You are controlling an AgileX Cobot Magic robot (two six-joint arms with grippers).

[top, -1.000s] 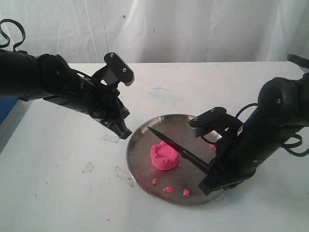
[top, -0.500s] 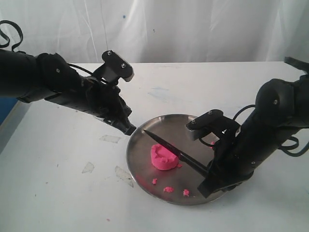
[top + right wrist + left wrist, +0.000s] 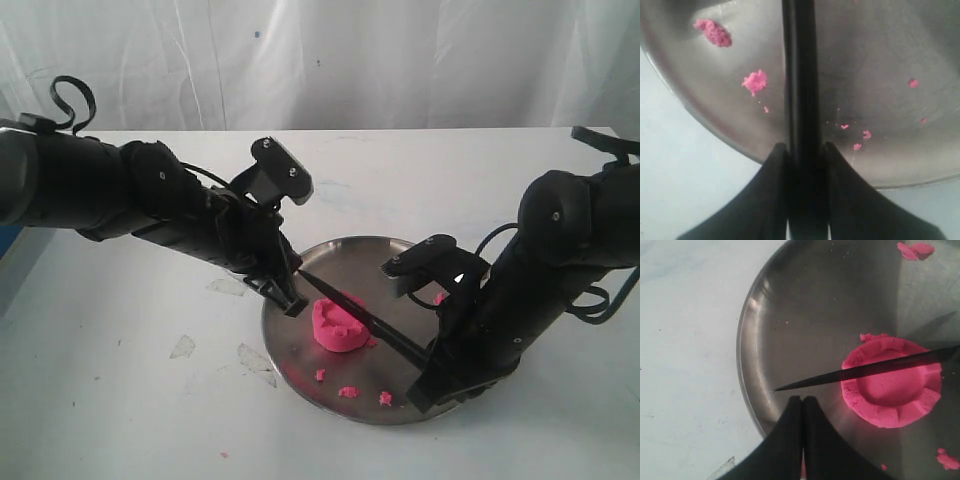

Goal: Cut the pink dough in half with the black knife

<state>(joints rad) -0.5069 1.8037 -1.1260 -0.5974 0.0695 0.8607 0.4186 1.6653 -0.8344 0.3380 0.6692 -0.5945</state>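
Black knife (image 3: 366, 319) across dough (image 3: 336, 331), left hand (image 3: 290, 304) — closed — nearer

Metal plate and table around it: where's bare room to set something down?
Free: the table behind the metal plate, between the two arms; the near table left of the plate, bar a few clear scraps. Crowded: the plate, with the pink dough, the black knife over it in the right gripper, the left gripper at its rim, crumbs in front.
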